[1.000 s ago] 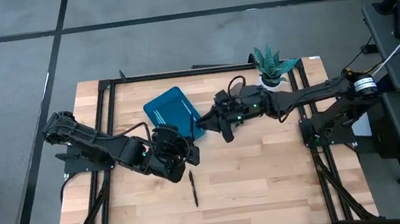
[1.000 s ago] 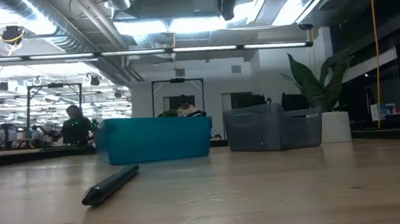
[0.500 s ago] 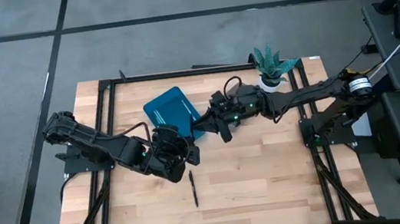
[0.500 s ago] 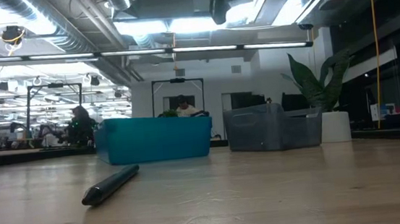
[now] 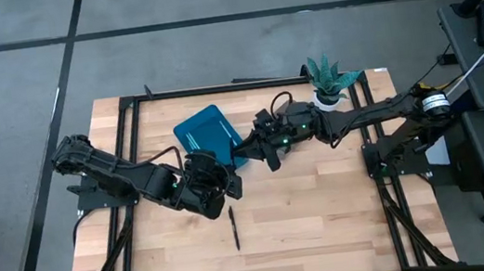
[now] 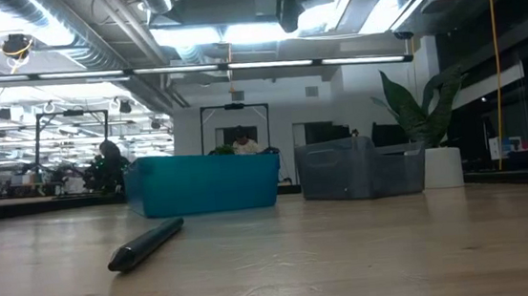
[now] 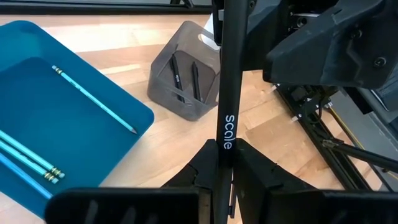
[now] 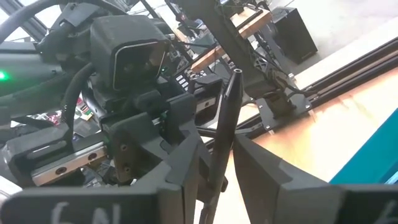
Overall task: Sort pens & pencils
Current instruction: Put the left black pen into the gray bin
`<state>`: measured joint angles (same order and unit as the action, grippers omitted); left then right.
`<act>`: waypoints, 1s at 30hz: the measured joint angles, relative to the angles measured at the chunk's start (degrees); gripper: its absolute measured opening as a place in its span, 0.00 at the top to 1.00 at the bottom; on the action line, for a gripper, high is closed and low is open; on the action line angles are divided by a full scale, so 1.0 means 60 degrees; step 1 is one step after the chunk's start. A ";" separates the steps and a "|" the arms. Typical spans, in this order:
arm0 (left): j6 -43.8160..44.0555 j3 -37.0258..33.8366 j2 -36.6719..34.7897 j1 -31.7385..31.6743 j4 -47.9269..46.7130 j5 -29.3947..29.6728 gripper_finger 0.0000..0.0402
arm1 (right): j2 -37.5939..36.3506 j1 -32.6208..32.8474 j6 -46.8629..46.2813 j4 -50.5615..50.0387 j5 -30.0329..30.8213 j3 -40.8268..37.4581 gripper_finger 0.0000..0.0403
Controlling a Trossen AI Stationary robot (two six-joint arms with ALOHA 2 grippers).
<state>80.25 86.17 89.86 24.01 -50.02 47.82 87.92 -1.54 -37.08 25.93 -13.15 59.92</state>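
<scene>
Overhead, the table (image 5: 327, 209) carries both dark arms reaching toward its middle. A teal tray (image 5: 207, 133) lies at the far centre, and a grey bin (image 7: 183, 81) stands just beside it; from above the bin is hidden under the right arm. A potted plant (image 5: 328, 77) stands at the far right edge.

The left gripper (image 7: 222, 163) hangs over the near side of the tray, its fingers closed on a black pen (image 7: 228, 93) that stands upright between them, white lettering on its barrel. The right gripper (image 8: 216, 163) hovers by the tray's right edge, close to the left one, with its fingers part open around the same black pen (image 8: 225, 121).

Four blue pencils lie in the tray: one (image 7: 93, 99) alone across the floor, three (image 7: 28, 158) side by side near its edge. Two more black pens (image 7: 185, 76) lean inside the bin. A last black pen (image 5: 234, 227) lies loose on the bare wood near the table's front, well apart from both grippers and both containers.
</scene>
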 joint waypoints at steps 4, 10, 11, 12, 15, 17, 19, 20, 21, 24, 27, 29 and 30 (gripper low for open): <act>-0.0004 0.0000 0.0000 0.0007 0.0004 -0.0026 0.92 | -0.0004 0.0000 -0.0004 0.0000 -0.0073 0.0004 0.75; 0.0000 0.0000 0.0000 0.0004 0.0004 -0.0030 0.92 | -0.0004 -0.0043 -0.0030 0.0000 -0.0212 0.0004 0.75; 0.0000 0.0000 0.0000 0.0004 0.0005 -0.0030 0.92 | -0.0007 -0.0065 -0.0040 0.0000 -0.0291 0.0004 0.75; 0.0000 0.0000 0.0000 0.0004 0.0007 -0.0027 0.92 | -0.0007 -0.0091 -0.0051 0.0000 -0.0335 0.0004 0.74; 0.0003 0.0000 0.0000 0.0000 0.0004 -0.0026 0.92 | -0.0007 -0.0102 -0.0055 0.0011 -0.0344 0.0004 0.72; 0.0007 0.0000 0.0000 0.0000 0.0000 -0.0026 0.92 | -0.0007 -0.0102 -0.0047 0.0013 -0.0345 0.0004 0.70; 0.0011 0.0000 0.0000 0.0000 -0.0004 -0.0026 0.92 | -0.0011 -0.0102 -0.0047 0.0015 -0.0346 0.0007 0.67; 0.0011 0.0000 0.0000 0.0000 -0.0004 -0.0026 0.92 | -0.0011 -0.0102 -0.0040 0.0015 -0.0346 0.0011 0.66; 0.0014 0.0000 0.0000 0.0000 -0.0004 -0.0022 0.92 | -0.0011 -0.0099 -0.0031 0.0015 -0.0346 0.0015 0.66; 0.0018 0.0000 0.0000 0.0000 -0.0002 -0.0022 0.92 | -0.0011 -0.0134 -0.0023 0.0013 -0.0348 0.0015 0.65; 0.0022 0.0000 0.0000 -0.0004 0.0000 -0.0030 0.92 | -0.0015 -0.0184 -0.0011 0.0011 -0.0350 0.0015 0.65; 0.0025 0.0000 0.0004 -0.0001 0.0004 -0.0040 0.92 | -0.0022 -0.0222 0.0000 0.0014 -0.0354 0.0018 0.65; 0.0024 0.0000 0.0004 -0.0004 0.0004 -0.0060 0.92 | -0.0025 -0.0237 0.0007 0.0015 -0.0354 0.0021 0.65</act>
<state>80.39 86.17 89.89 23.99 -50.00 47.45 87.77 -2.96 -37.04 26.02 -15.27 60.05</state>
